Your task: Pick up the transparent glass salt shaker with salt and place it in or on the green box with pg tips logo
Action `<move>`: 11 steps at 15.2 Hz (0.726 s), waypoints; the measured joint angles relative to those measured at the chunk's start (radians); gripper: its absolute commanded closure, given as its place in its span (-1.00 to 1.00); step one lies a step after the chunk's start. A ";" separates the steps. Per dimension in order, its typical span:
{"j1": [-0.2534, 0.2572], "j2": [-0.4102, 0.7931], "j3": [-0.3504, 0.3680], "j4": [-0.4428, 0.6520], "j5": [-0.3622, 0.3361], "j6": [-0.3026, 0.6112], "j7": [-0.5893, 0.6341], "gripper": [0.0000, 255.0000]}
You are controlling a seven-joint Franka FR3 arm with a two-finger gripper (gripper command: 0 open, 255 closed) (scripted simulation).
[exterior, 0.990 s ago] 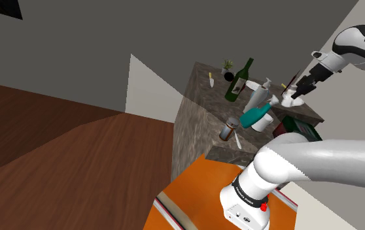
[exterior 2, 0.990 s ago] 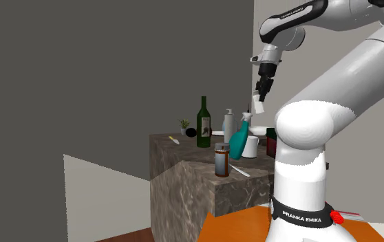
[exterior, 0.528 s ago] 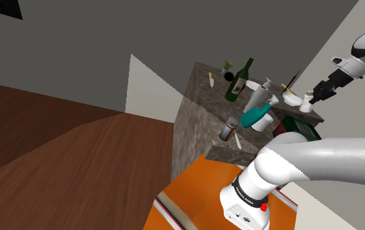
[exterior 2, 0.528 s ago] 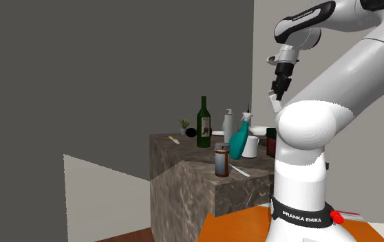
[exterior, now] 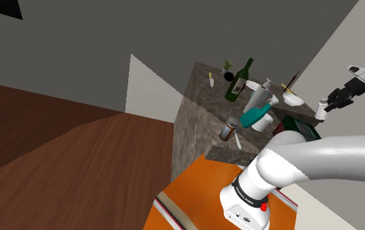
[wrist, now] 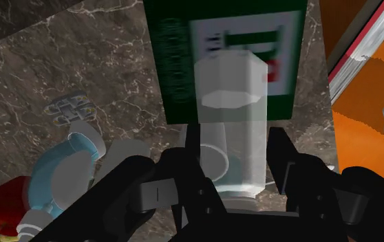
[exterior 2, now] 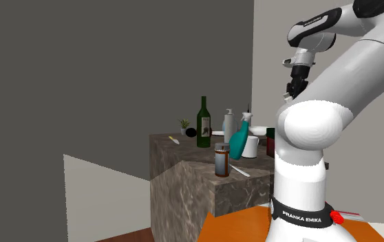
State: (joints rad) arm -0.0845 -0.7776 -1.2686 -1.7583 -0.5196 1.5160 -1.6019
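My gripper (exterior: 327, 106) is shut on the salt shaker (exterior: 320, 108), a small pale piece at its tip, held in the air toward the shoulder view's right. In the wrist view the shaker (wrist: 233, 117) is a clear faceted glass with white salt, clasped between the two black fingers (wrist: 290, 165). The green box (wrist: 184, 62) with its white and red label lies on the marble top directly below the shaker. In the shoulder view that box (exterior: 303, 129) sits at the counter's near right corner, under and slightly left of the gripper. The second exterior view has the gripper (exterior 2: 296, 88) high above the arm's elbow.
The marble counter (exterior: 197, 108) carries a green wine bottle (exterior: 239, 80), a teal spray bottle (exterior: 256, 115), a white cup (exterior: 261, 125), a brown jar (exterior: 227, 129), a white bowl (exterior: 293, 100), a knife (exterior: 211, 80) and a small plant (exterior: 227, 65). The orange stand (exterior: 194, 186) is below.
The gripper has carried the shaker toward the shoulder view's right and a little down, from above the white bowl to above the green box. Nothing on the counter moved.
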 measured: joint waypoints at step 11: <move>-0.024 -0.042 -0.048 -0.131 -0.051 0.116 0.007 1.00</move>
State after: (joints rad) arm -0.1082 -0.8195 -1.3163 -1.8898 -0.5706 1.6318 -1.5945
